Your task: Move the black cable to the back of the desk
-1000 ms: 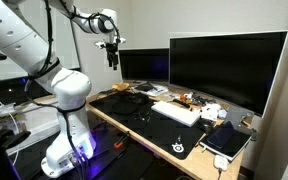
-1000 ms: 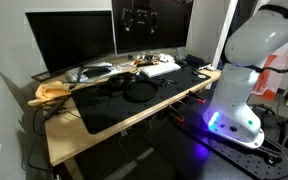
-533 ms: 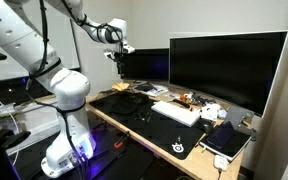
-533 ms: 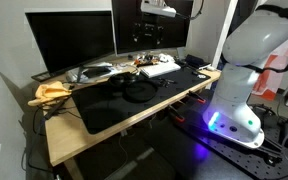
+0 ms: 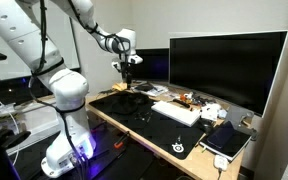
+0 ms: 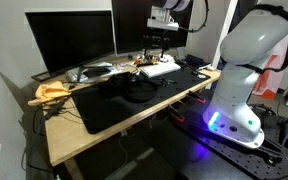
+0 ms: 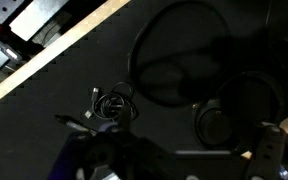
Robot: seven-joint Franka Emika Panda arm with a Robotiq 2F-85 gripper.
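The black cable point(image 6: 136, 92) lies in a small coil on the large black mat of the light-wood desk point(image 6: 72, 142). In the wrist view it shows as a small tight coil point(image 7: 109, 103). My gripper point(image 5: 130, 66) hangs well above the mat in front of the monitors, fingers pointing down; it also shows in an exterior view point(image 6: 156, 46). It looks open and holds nothing. In the wrist view the gripper is only a dark shape along the bottom edge.
Two black monitors point(image 5: 224, 65) point(image 6: 72, 42) stand along the back. A white keyboard point(image 5: 176, 113) and small clutter point(image 5: 199, 103) lie beside the mat. A round black object point(image 7: 234, 110) sits next to the cable. A tan item point(image 6: 52, 91) lies at one desk end.
The arm has swung over the desk toward the monitors and come lower. The cable has not moved.
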